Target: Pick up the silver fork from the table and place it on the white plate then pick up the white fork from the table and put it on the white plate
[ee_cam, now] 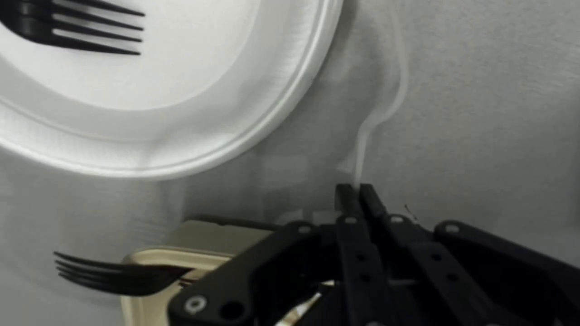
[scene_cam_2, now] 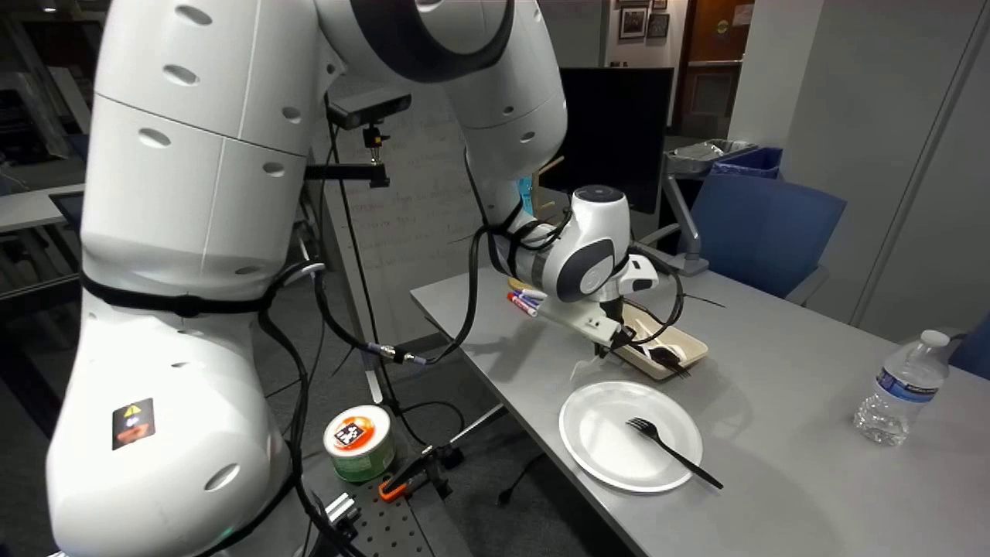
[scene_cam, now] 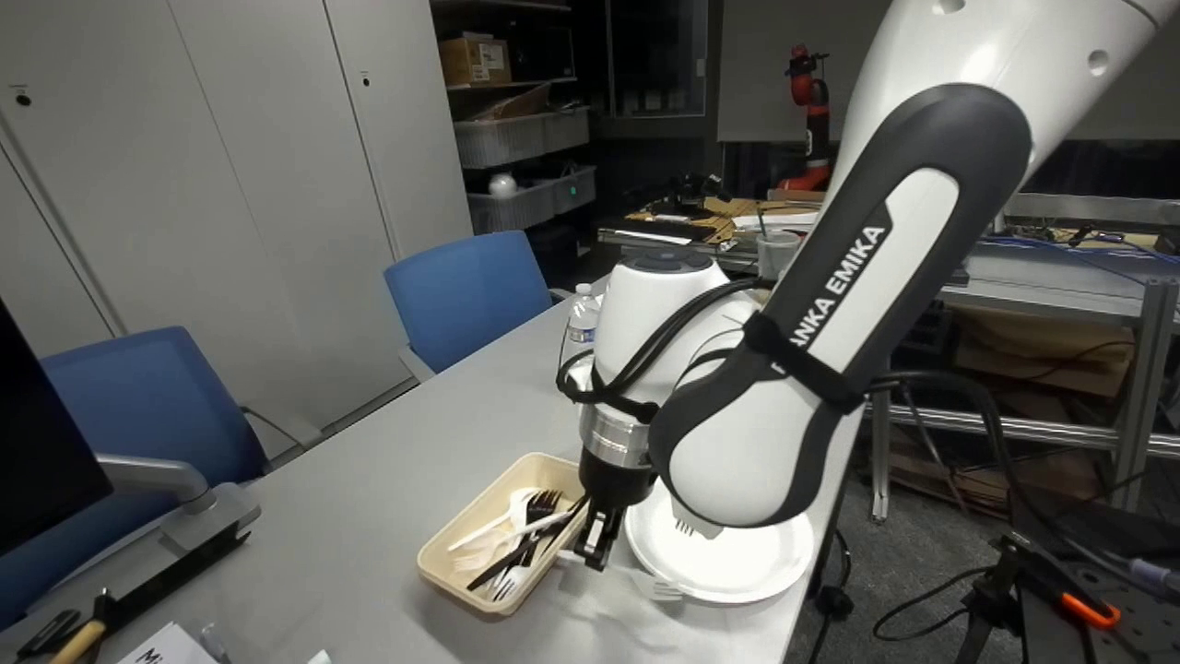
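Note:
The white plate lies on the light grey table, also in view as a plate in an exterior view. Across it rests the silver fork, dark in these pictures, its handle reaching over the rim; its tines show in the wrist view. My gripper is beside the plate, shut on the white fork, which stands edge-on with a wavy outline. In an exterior view the white fork's head points from the gripper toward the plate's near rim. Whether it touches the table I cannot tell.
Close by the gripper sits a tan tray of mixed black and white utensils. A black fork juts over its edge. A water bottle stands farther along the table, and markers lie beyond the arm.

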Robot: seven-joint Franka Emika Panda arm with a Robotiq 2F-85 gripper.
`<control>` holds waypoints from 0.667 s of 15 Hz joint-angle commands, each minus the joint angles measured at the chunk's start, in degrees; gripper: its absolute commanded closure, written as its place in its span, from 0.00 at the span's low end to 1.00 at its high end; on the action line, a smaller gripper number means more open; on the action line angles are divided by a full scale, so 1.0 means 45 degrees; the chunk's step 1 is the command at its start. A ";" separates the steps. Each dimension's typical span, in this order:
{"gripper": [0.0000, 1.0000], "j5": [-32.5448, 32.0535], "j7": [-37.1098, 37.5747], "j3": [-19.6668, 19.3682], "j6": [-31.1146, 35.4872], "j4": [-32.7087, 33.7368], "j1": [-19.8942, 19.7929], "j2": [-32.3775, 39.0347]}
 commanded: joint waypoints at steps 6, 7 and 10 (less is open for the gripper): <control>0.99 0.0631 -0.0037 -0.0154 -0.0432 -0.0889 -0.1183 -0.1020; 0.99 0.0672 0.0030 -0.0215 -0.0436 -0.0968 -0.1241 -0.1033; 0.99 0.0928 0.0150 -0.0384 -0.0501 -0.1056 -0.1474 -0.0868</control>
